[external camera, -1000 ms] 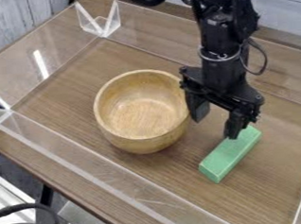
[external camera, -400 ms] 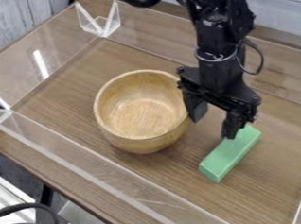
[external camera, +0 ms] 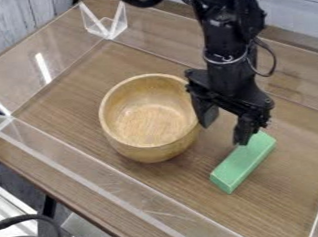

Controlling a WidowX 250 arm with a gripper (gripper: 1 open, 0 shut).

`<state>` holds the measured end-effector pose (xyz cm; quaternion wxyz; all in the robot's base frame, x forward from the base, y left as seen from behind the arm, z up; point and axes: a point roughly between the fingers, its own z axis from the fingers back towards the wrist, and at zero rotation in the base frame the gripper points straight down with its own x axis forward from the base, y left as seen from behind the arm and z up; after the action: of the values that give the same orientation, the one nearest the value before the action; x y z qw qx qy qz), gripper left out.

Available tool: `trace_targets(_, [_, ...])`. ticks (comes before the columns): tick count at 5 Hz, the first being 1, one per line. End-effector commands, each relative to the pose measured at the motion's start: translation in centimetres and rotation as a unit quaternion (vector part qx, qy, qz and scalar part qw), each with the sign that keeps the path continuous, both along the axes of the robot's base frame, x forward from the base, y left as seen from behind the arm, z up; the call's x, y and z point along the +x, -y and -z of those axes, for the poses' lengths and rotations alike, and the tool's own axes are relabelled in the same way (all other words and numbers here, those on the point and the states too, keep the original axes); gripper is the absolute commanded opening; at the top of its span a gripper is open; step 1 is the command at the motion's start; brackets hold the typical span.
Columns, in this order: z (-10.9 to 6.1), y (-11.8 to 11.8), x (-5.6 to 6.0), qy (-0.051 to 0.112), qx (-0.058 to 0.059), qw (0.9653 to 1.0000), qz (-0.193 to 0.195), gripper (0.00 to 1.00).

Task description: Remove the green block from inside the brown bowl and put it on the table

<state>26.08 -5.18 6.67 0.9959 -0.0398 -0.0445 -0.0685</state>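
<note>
My black metal gripper (external camera: pixel 224 133) stands wide open, its two fingers well spread, and holds nothing. One fingertip is near the one flat, bright green rectangular block (external camera: pixel 244 165); I cannot tell whether they touch. That block lies on the one brown wood-grain table (external camera: pixel 69 130), outside the one round, light tan wooden bowl (external camera: pixel 148 113), which I count beside my other finger.

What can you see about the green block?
The green block is a long, flat bar, plain green all over, with straight edges. It lies flat on the brown table, slanting, outside the bowl and beside it. The open jaws hang over its far end; I can't tell if they touch it.
</note>
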Motion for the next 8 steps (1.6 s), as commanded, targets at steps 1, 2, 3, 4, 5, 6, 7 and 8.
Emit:
trace_targets(1, [-2.0,-0.3,0.7,0.031,-0.006,0.9995,-0.004,1.0])
trace_targets(2, [-2.6,-0.6,0.8,0.034,-0.009,0.9994,-0.005,1.0])
trace_targets(3, [-4.3,-1.7,1.3,0.048,-0.007,0.9987,-0.016,1.0])
trace_targets(4, [-6.5,-3.7,2.7,0.066,0.001,0.9972,-0.035,1.0])
trace_targets(5, [-7.0,-6.5,3.7,0.069,0.008,0.9959,-0.057,0.0])
trace_targets(6, [-6.0,-8.9,4.9,0.062,0.014,0.9955,-0.07,0.0])
trace_targets(7, [-4.7,-9.0,5.4,0.054,0.018,0.996,-0.069,0.0])
trace_targets(8, [-3.2,-8.7,5.8,0.045,0.022,0.9966,-0.065,0.0])
